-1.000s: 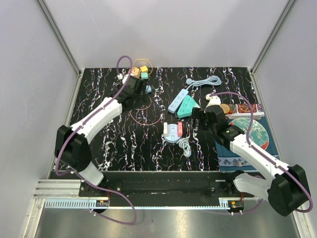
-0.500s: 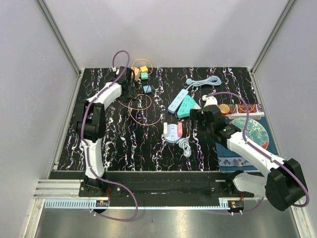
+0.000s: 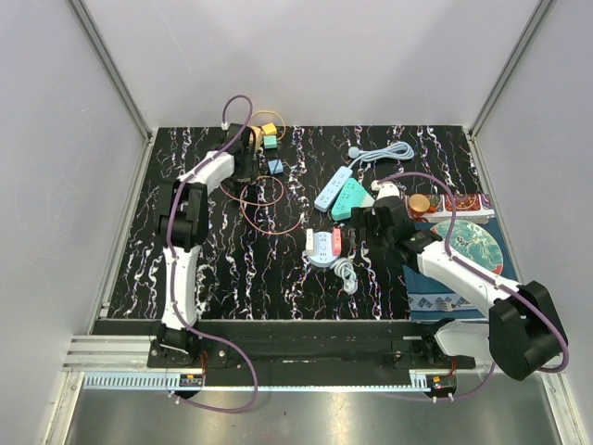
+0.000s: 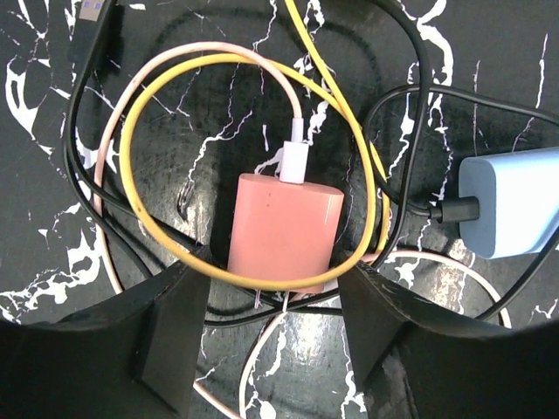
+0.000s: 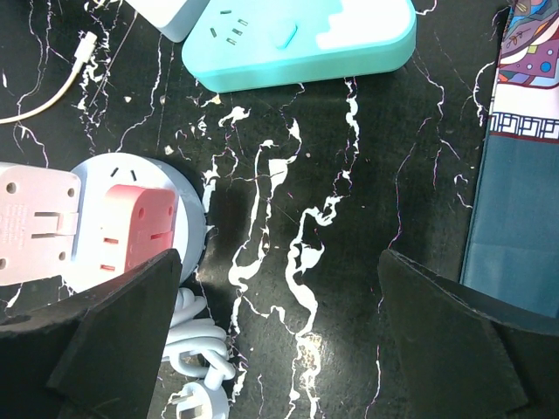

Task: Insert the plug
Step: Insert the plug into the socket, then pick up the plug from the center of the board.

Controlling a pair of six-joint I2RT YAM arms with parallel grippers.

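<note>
Cable (image 4: pixel 123 148) crosses your pink charger (image 4: pixel 284 231) at its near edge; left gripper (image 4: pixel 272 278) straddles it part-open, right gripper (image 5: pixel 279 260) gapes empty over marbled table (image 5: pixel 349 218).

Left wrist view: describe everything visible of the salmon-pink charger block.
The salmon-pink charger block is a smooth, round-cornered brick, plastic by its look, lying flat on the black marbled table. A white plug sits in its far end, trailing a pale pink cable. A yellow cable rings it and crosses its near edge. It lies between the fingers of the open left tool, neither clearly touching it.
</note>
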